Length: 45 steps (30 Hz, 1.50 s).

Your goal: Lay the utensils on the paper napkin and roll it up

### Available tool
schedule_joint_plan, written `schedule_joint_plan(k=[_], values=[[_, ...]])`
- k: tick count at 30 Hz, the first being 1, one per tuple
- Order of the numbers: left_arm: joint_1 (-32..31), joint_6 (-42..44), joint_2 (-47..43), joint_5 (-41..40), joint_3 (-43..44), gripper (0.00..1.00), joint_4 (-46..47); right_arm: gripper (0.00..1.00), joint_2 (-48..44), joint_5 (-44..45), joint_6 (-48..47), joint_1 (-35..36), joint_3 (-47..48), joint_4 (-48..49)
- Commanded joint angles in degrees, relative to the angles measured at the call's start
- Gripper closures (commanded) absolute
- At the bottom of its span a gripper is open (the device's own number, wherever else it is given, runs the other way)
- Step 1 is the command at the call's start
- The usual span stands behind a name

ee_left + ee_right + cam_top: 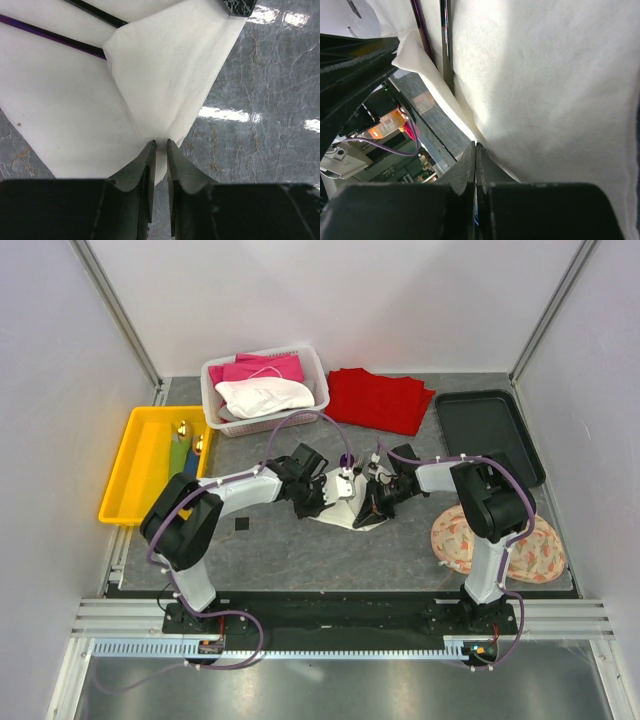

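The paper napkin lies at the table's middle between both arms, with one flap folded over. A purple utensil and a dark slim one lie on it, their ends tucked under the fold. In the right wrist view the same purple utensil and dark utensil lie on the sheet. My left gripper pinches the fold's near corner, its jaws nearly together with paper between them. My right gripper is shut on the napkin's lifted edge.
A yellow tray at the left holds green and blue utensils. Behind stand a white basket of pink and white cloth, a red cloth and a black tray. A patterned round cloth lies near the right arm's base.
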Motion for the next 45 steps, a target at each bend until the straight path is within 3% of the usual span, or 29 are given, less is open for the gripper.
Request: schedule_joint_plan(k=[1, 15, 29, 36, 45], values=[[2.07, 3.19, -1.08, -3.41, -1.65, 0.78, -4.29, 1.0, 1.17, 7.01, -3.13, -0.07, 0.34, -2.51], [3.83, 2.84, -0.99, -2.09, -3.93, 0.78, -4.47, 1.0, 1.52, 7.8, -4.44, -0.07, 1.39, -3.65], [-2.15, -6.56, -0.21, 0.81, -3.67, 0.8, -5.78, 1.0, 1.44, 7.01, -9.54, -2.53, 9.3, -9.98], [-1.97, -7.53, 0.15, 1.52, -3.41, 0.8, -5.52, 0.98, -4.45, 1.47, -5.94, -0.17, 6.76, -6.91], [-1.8, -7.36, 0.15, 1.17, -3.76, 0.8, -4.99, 0.99, -1.12, -0.64, -3.04, 2.3, 5.18, -3.48]])
